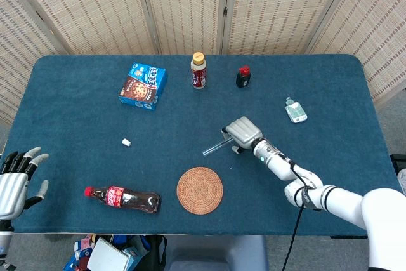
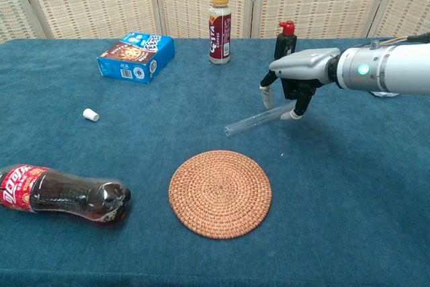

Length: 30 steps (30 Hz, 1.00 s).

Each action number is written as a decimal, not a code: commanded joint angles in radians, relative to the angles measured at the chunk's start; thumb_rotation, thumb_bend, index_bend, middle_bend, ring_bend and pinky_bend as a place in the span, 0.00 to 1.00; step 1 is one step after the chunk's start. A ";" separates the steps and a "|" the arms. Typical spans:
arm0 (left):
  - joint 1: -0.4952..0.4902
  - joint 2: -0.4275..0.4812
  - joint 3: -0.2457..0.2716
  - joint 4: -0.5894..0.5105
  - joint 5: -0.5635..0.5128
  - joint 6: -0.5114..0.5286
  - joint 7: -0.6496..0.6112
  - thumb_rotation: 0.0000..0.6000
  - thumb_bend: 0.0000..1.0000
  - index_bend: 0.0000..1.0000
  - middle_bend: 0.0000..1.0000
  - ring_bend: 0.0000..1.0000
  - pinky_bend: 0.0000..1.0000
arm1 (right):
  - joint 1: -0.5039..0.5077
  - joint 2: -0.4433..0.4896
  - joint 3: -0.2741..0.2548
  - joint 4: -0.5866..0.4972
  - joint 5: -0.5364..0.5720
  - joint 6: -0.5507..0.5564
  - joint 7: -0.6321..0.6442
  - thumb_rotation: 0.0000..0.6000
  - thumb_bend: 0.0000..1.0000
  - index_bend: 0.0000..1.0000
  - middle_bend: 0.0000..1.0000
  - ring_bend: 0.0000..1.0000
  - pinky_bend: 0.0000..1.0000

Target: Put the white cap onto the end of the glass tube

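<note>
Right hand over the far end of the clear glass tube, fingers curled down around it, fingertips at tube level; actual grip hard to confirm, looks like contact on both sides. Tube lying flat on the dark blue tabletop, slanted, open end pointing off to the left. Round woven rattan coaster just in front of that open end, near but not touching.

Small white cap lying on its side well off to the left, alone on bare cloth, well apart from the tube. Between cap and tube: open cloth only. Nearest neighbour behind the cap, the blue biscuit box, lying flat. In front of it, at the near edge, a cola bottle with red label, on its side, cap end pointing left.

Left hand at the near left corner of the tabletop in the head view, fingers spread apart, holding nothing; out of the chest view.

Back row: brown drink bottle with yellow cap, upright; small dark bottle with red top, upright, just behind the right hand. Far right in the head view, a small pale green-and-white bottle, lying flat, well away from the action.
</note>
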 commanded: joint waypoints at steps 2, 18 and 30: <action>0.003 0.001 0.000 0.005 -0.003 0.001 -0.006 1.00 0.40 0.21 0.15 0.14 0.09 | 0.022 -0.026 0.000 0.033 0.016 -0.018 -0.007 1.00 0.29 0.42 1.00 1.00 1.00; 0.008 -0.003 0.001 0.024 -0.008 -0.004 -0.024 1.00 0.40 0.21 0.14 0.14 0.09 | 0.056 -0.076 -0.011 0.110 0.048 -0.045 -0.001 1.00 0.32 0.43 1.00 1.00 1.00; 0.010 -0.009 0.002 0.035 -0.013 -0.008 -0.031 1.00 0.40 0.21 0.14 0.14 0.09 | 0.064 -0.088 -0.024 0.128 0.068 -0.050 -0.016 1.00 0.35 0.46 1.00 1.00 1.00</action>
